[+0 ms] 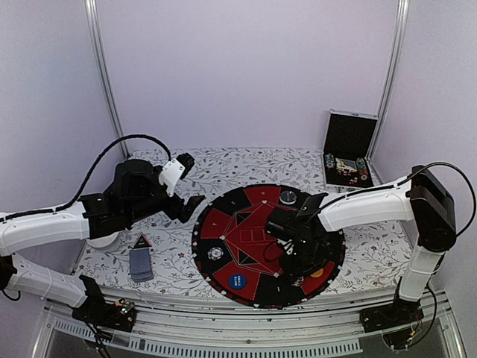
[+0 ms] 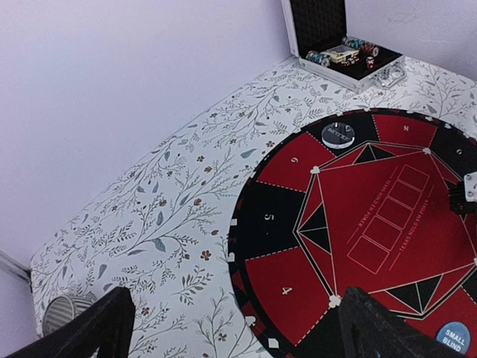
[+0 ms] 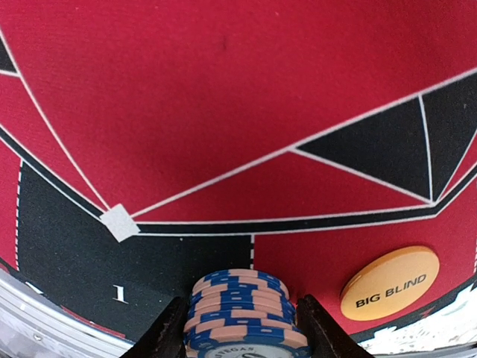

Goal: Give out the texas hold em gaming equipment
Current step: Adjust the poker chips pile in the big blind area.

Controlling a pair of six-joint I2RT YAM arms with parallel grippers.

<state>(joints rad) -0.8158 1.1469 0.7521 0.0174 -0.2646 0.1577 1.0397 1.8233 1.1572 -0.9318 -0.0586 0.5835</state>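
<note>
The right claw (image 3: 242, 330) grips a stack of blue-and-pink striped poker chips (image 3: 238, 297) between its fingers, on the round red-and-black felt mat (image 3: 186, 112). The orange marker disc (image 3: 390, 282) lies near it. The left claw (image 2: 238, 332) stands wide open, holding nothing.

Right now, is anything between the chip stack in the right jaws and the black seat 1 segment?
Nothing visible. The chip stack sits between the right jaws at the edge of the black seat 1 segment, which is bare. The BIG BLIND disc lies aside on red.
</note>
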